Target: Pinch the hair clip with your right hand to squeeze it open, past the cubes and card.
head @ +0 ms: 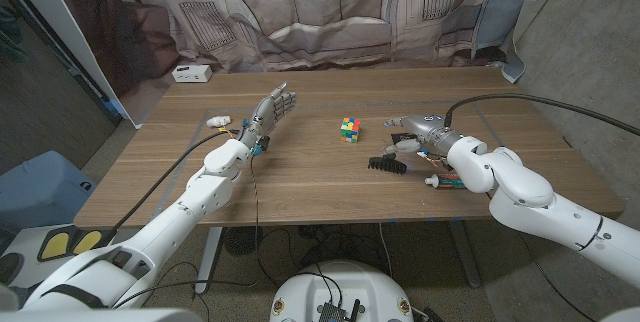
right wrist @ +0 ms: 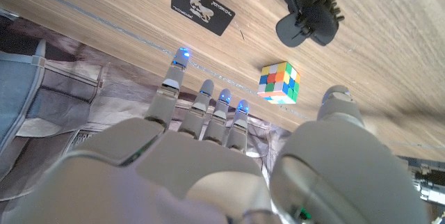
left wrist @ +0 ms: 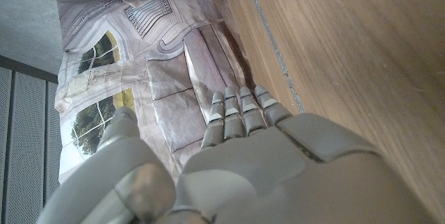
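The black toothed hair clip (head: pixel 388 164) lies on the wooden table (head: pixel 300 187), front of centre-right; it also shows in the right wrist view (right wrist: pixel 309 5). My right hand (head: pixel 415 132) hovers just behind and to the right of it, fingers stretched and holding nothing (right wrist: pixel 208 161). A colourful puzzle cube (head: pixel 349 130) stands left of that hand, seen again beyond the fingertips (right wrist: pixel 279 83). A black card (right wrist: pixel 202 5) lies flat on the wood near the clip. My left hand (head: pixel 272 110) is raised over the table's left-centre, fingers extended, empty (left wrist: pixel 243 154).
A white box (head: pixel 190 73) sits at the table's far left corner. A small white and yellow object (head: pixel 220 120) lies beside my left forearm. A small red and green item (head: pixel 440 180) lies under my right wrist. A printed curtain (head: pixel 320 12) hangs behind the table.
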You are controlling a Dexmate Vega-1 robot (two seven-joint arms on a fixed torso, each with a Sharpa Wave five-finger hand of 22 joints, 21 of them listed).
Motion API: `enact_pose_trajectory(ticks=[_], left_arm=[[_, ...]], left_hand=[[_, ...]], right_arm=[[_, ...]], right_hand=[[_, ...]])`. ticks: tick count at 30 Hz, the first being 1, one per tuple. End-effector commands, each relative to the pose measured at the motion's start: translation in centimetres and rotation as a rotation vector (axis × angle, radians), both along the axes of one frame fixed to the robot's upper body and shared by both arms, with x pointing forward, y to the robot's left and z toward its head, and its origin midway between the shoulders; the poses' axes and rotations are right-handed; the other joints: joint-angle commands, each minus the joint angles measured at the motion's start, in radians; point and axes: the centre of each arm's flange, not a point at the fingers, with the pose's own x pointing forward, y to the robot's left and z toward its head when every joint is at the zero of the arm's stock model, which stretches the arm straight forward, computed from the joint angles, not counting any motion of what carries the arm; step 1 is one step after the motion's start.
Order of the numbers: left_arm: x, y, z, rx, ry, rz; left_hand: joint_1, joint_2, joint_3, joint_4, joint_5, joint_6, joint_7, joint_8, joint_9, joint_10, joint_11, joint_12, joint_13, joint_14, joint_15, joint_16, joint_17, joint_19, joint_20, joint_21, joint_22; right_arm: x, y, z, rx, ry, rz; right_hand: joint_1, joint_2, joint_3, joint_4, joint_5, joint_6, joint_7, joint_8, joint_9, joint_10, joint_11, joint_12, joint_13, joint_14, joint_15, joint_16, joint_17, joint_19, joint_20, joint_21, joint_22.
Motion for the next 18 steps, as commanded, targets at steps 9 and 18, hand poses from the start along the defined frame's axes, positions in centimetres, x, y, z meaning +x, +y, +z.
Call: enact_pose_trajectory(ticks=[9, 18], left_arm=[[-0.05, -0.21, 0.57, 0.005, -0.009, 0.001], [-0.43, -0.34, 1.02, 0.016, -0.014, -0.003]], left_hand=[[0.000, 0.010, 0.005, -0.002, 0.000, 0.004, 0.002, -0.001, 0.004, 0.006, -0.003, 0.001, 0.002, 0.009, -0.002, -0.001, 0.002, 0.003, -0.006, -0.001, 0.005], [0.001, 0.011, 0.005, -0.003, 0.000, 0.004, 0.002, -0.001, 0.004, 0.005, -0.001, 0.000, 0.002, 0.010, -0.003, -0.002, 0.002, 0.003, -0.006, -0.001, 0.005]], right_arm=[[-0.11, -1.88, 0.62, 0.234, -0.106, 0.162], [-0.08, -2.10, 1.10, 0.384, -0.154, 0.276]], right_hand=[[-0.085, 0.024, -0.016, 0.045, -0.011, 0.053, 0.056, 0.031, 0.008, -0.037, 0.101, -0.002, -0.011, -0.042, 0.027, -0.002, -0.019, -0.022, -0.078, -0.016, -0.002], [-0.093, 0.033, -0.016, 0.048, -0.014, 0.054, 0.058, 0.030, 0.009, -0.042, 0.104, 0.002, -0.015, -0.062, 0.032, -0.005, -0.027, -0.055, -0.104, -0.024, -0.002]])
